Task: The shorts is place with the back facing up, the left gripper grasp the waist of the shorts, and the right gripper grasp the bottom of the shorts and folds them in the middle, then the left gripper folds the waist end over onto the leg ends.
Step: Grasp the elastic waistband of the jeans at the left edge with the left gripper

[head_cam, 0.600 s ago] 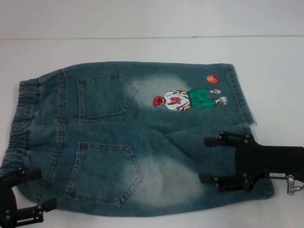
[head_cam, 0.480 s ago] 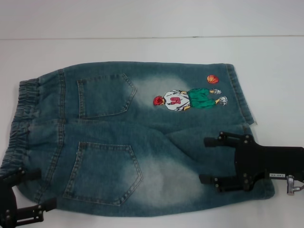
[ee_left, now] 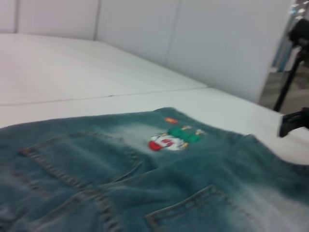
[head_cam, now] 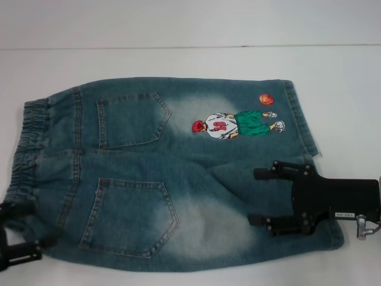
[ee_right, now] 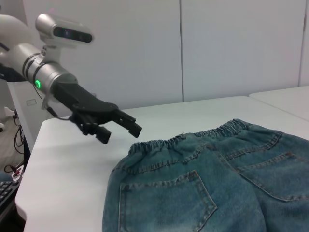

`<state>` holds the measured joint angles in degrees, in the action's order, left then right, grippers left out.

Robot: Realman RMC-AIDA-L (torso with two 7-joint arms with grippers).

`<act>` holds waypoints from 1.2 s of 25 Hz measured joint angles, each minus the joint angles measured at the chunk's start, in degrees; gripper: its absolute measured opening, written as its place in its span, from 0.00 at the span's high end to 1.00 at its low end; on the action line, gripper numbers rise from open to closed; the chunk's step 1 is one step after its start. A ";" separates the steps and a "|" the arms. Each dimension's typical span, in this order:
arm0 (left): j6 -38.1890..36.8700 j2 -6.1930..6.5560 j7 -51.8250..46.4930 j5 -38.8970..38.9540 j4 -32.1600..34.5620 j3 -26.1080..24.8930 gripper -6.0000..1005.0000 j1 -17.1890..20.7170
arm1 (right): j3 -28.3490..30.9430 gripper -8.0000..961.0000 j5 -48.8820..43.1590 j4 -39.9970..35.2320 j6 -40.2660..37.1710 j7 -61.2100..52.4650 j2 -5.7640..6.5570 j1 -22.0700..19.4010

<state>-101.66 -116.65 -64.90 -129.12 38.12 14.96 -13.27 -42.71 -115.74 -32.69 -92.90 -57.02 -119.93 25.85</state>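
Blue denim shorts (head_cam: 178, 179) lie flat on the white table (head_cam: 178, 59), back pockets up, with the elastic waist (head_cam: 27, 143) at the left and the leg ends at the right. A cartoon basketball print (head_cam: 238, 124) marks the far leg. My left gripper (head_cam: 27, 232) is open at the near left corner of the waist, just off the cloth; the right wrist view shows this left gripper (ee_right: 120, 134) above the table beside the waistband (ee_right: 193, 137). My right gripper (head_cam: 255, 196) is open over the near leg's bottom, holding nothing.
White table surface extends beyond the shorts on the far side and to the right. A pale wall stands behind the table (ee_left: 72, 63). A dark tripod-like stand (ee_left: 289, 72) is off the table in the left wrist view.
My left gripper has pulled back to the left, toward the picture's corner. The right gripper has shifted very slightly. The shorts lie as before.
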 joint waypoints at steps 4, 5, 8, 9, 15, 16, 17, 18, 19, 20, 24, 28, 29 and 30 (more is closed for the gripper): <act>0.31 -0.48 -5.29 -0.15 6.71 -0.10 0.08 0.93 | 0.21 0.05 0.02 -0.03 -0.08 -0.13 0.11 0.03; 0.47 -0.60 -6.63 -0.41 8.31 -0.09 0.08 1.08 | 0.24 0.05 0.07 -0.04 -0.08 -0.14 0.11 0.02; 1.64 -1.25 -11.42 -2.22 13.70 -0.05 0.08 1.34 | 0.24 0.05 0.14 -0.04 0.01 -0.16 0.13 0.07; 2.18 -1.48 -12.82 -2.88 15.15 -0.02 0.08 1.30 | 0.23 0.05 0.15 -0.03 0.03 -0.17 0.13 0.14; 6.92 -5.07 -16.99 -8.45 22.78 0.43 0.09 -0.36 | 0.39 0.05 0.17 0.00 0.09 -0.25 0.01 0.42; 7.75 -5.78 -17.21 -9.77 24.11 0.57 0.09 -0.83 | 0.43 0.05 0.17 0.00 0.09 -0.31 -0.01 0.43; 8.10 -6.09 -17.28 -10.18 24.52 0.63 0.09 -1.06 | 0.44 0.05 0.17 0.00 0.09 -0.41 -0.04 0.44; 8.78 -6.44 -17.44 -10.89 25.06 0.72 0.09 -1.47 | 0.44 0.05 0.17 0.03 0.09 -0.51 -0.06 0.43; 9.26 -6.58 -17.63 -11.26 25.12 0.78 0.09 -1.80 | 0.44 0.05 0.17 0.06 0.09 -0.61 -0.08 0.44; 9.72 -6.67 -17.80 -11.62 25.08 0.81 0.09 -2.09 | 0.44 0.05 0.17 0.11 0.09 -0.66 -0.11 0.43; 11.58 -6.63 -18.19 -12.10 24.26 0.98 0.10 -2.91 | 0.56 0.05 0.18 0.71 0.17 -0.76 -0.13 0.48; 12.71 -6.53 -19.17 -13.56 23.43 2.13 0.10 -3.49 | 0.62 0.05 0.23 1.03 0.53 -0.81 -0.13 0.57; 12.84 -6.46 -19.42 -14.01 23.14 2.39 0.10 -3.67 | 0.62 0.05 0.24 1.15 0.61 -0.83 -0.14 0.58; 12.94 -6.39 -19.55 -14.27 22.96 2.48 0.10 -3.78 | 0.62 0.05 0.25 1.26 0.71 -0.86 -0.13 0.58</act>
<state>-88.73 -123.04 -84.45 -143.39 61.08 17.44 -17.05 -42.09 -115.48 -31.43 -92.18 -57.88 -120.06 26.44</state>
